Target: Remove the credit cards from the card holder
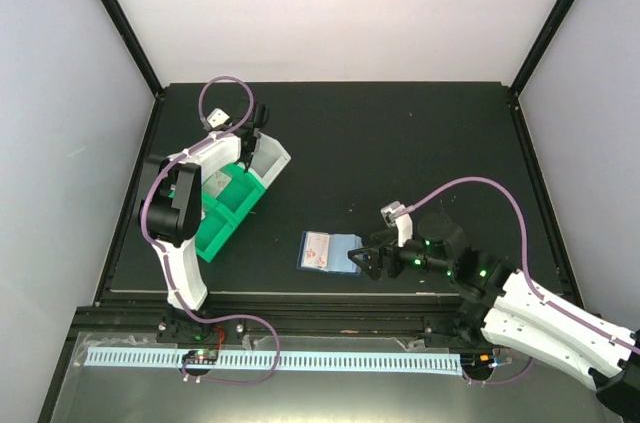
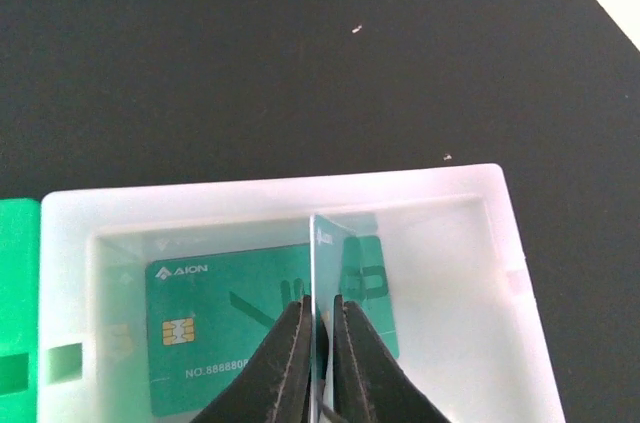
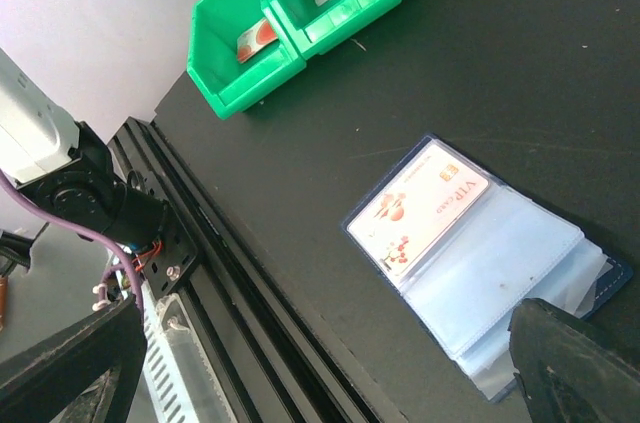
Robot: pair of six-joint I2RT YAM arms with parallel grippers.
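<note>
- One green card is on edge between the slightly parted, opening fingers of the left tool. It is inside the white bin, above a second green card lying flat on the bin floor.
- Releasing it well, I judge, means lowering until the card's bottom edge is near the floor and only then spreading the jaws, so it tips flat instead of bouncing off a wall. The bin walls leave little room sideways, so the exit should go straight up.
- Green bins sit just beside the white one, each holding a card.
- Mid-desk, the card holder lies open with a pale card in its left half.
- Right tool is spread wide at the holder's right edge, gripping nothing. I cannot tell whether a finger touches the holder. Bare desk lies beyond it.
</note>
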